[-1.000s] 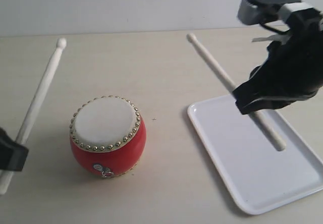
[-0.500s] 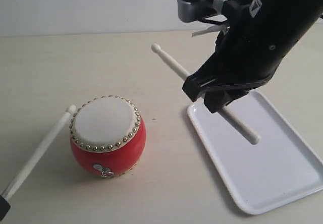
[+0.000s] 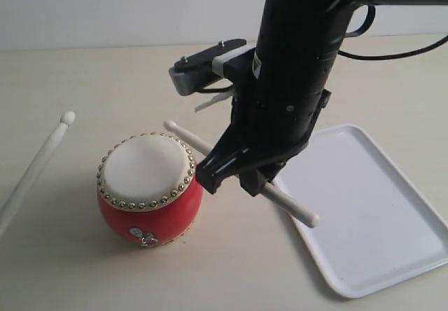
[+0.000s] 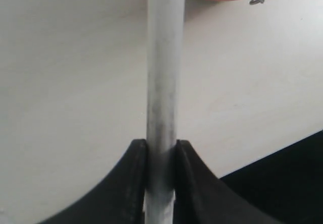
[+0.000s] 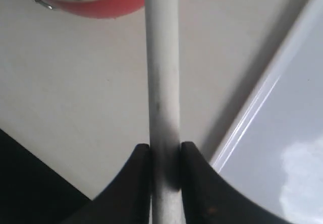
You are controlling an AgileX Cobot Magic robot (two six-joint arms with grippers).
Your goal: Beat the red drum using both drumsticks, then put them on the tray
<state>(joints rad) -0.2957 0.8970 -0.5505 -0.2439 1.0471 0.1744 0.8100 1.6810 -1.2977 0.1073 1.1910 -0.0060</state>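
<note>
Beige matte tabletop (image 3: 63, 269) leaves open room in front and to the left. Glossy white tray (image 3: 364, 206), low-rimmed with rounded corners, lies on the right, its floor bare. The round-bellied red drum (image 3: 149, 185) stands just left of it. Between them the right gripper (image 3: 241, 178) pinches the right drumstick (image 3: 183, 134), whose tip is by the drum's far rim. The left gripper (image 4: 161, 153) pinches the left drumstick (image 3: 35, 171), well left of the drum.

Right arm (image 3: 290, 94) blocks gap between red drum (image 3: 162, 216), tray (image 3: 381, 241).
</note>
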